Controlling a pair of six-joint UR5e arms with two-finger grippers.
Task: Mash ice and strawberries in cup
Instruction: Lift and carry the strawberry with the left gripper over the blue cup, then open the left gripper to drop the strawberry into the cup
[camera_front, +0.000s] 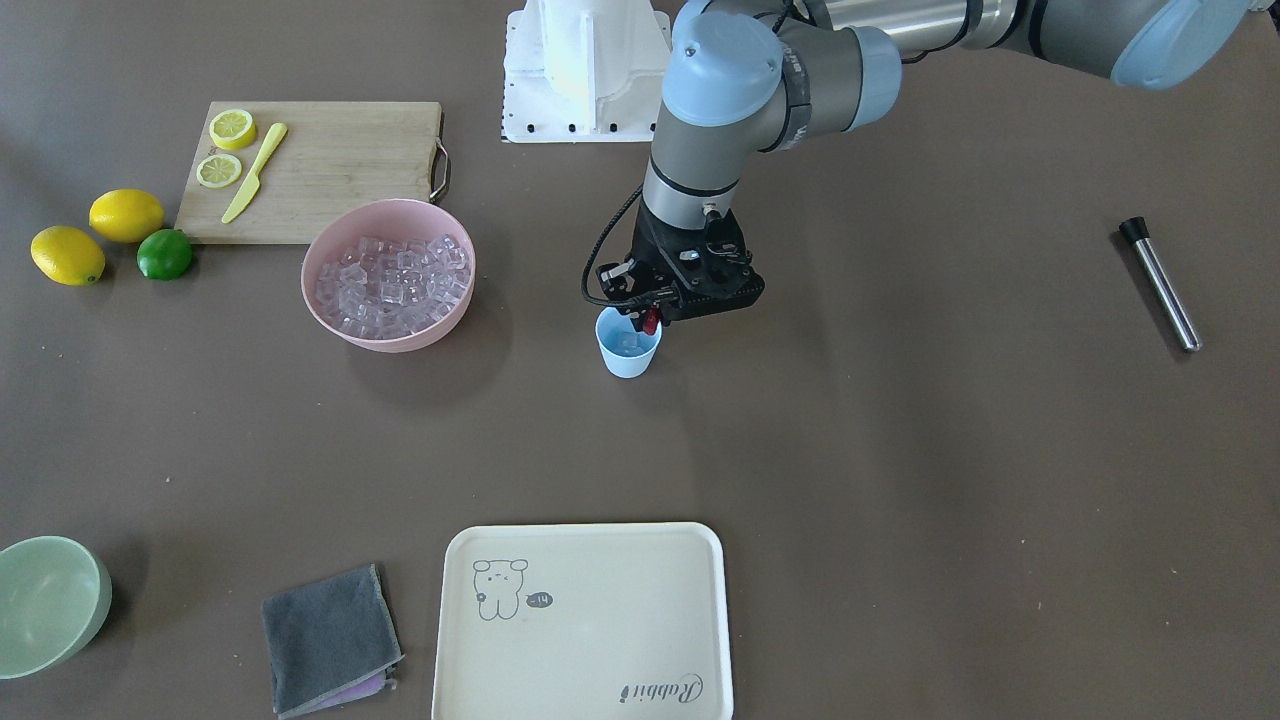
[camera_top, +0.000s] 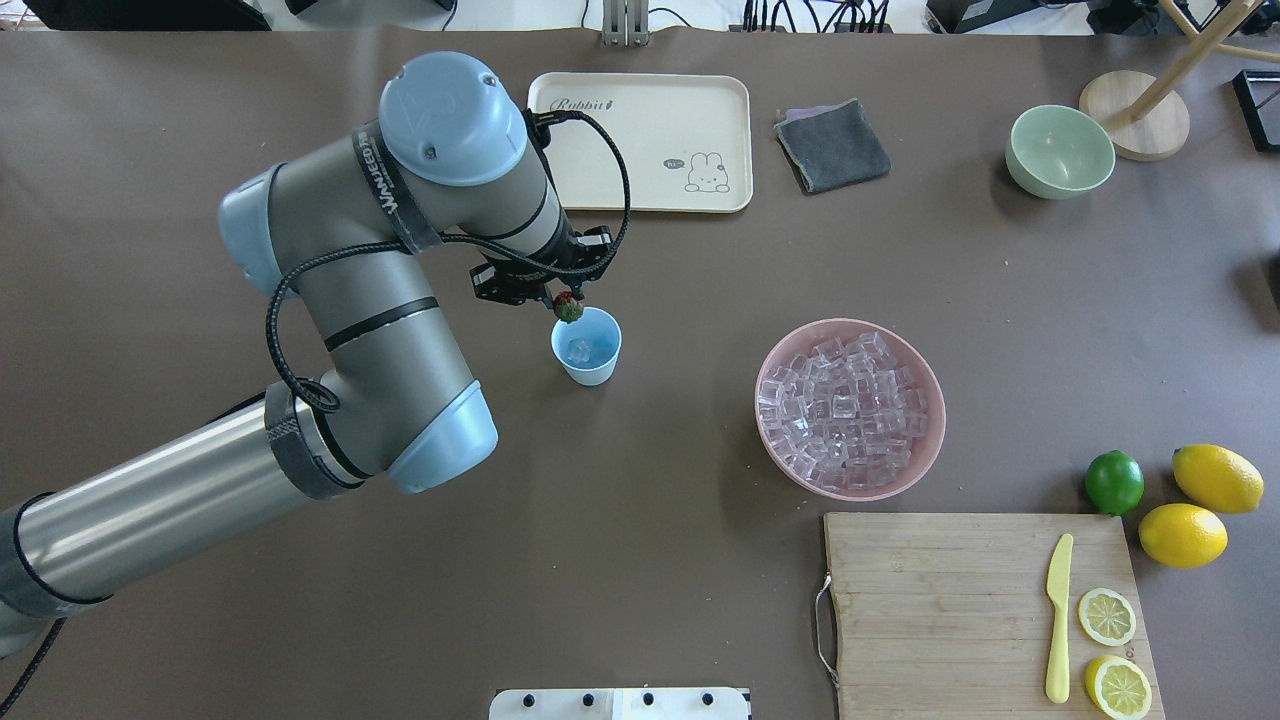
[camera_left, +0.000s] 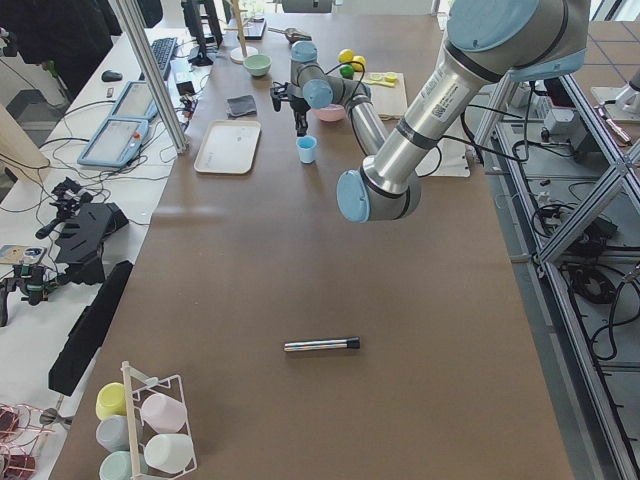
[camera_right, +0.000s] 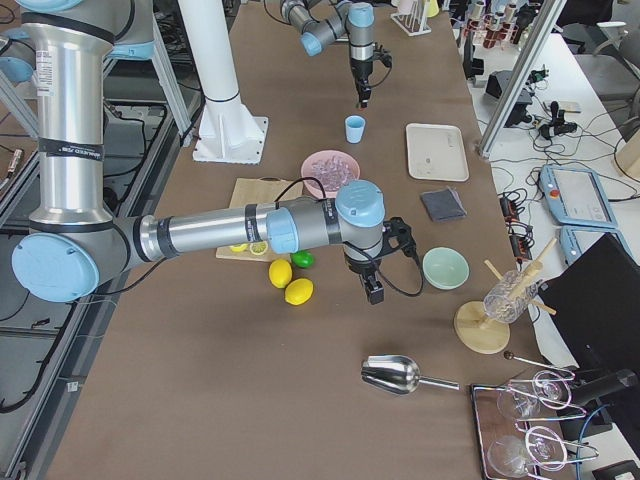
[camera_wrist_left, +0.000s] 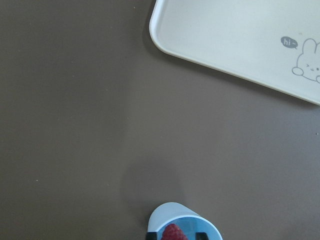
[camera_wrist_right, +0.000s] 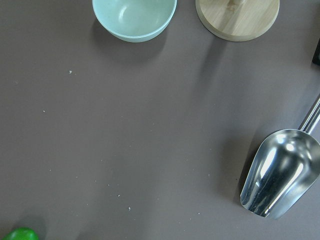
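One strawberry (camera_top: 568, 308) is pinched in the left hand (camera_top: 566, 304) above the rim of the cup (camera_top: 590, 372), mid-frame overhead; ice (camera_top: 580, 349) lies inside. Right hand (camera_right: 372, 291): empty; cannot tell whether open or closed.

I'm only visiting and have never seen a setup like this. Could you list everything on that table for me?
cup: one, light blue, mid-table
strawberry: one, red, held above the cup
ice: many clear cubes in the pink bowl, some in the cup
pink bowl: one, beside the cup
tray: one, cream, far edge
cloth: one, grey, beside tray
green bowl: one, pale, past the cloth
cutting board: one, wooden, near edge
knife: one, yellow, on board
lemon halves: two, on board
lemons: two, yellow, beside board
lime: one, green, by lemons
metal rod: one, black-tipped, robot's left end
scoop: one, steel, robot's right end
left gripper: closed on strawberry
right gripper: near green bowl, empty, unclear whether open or closed
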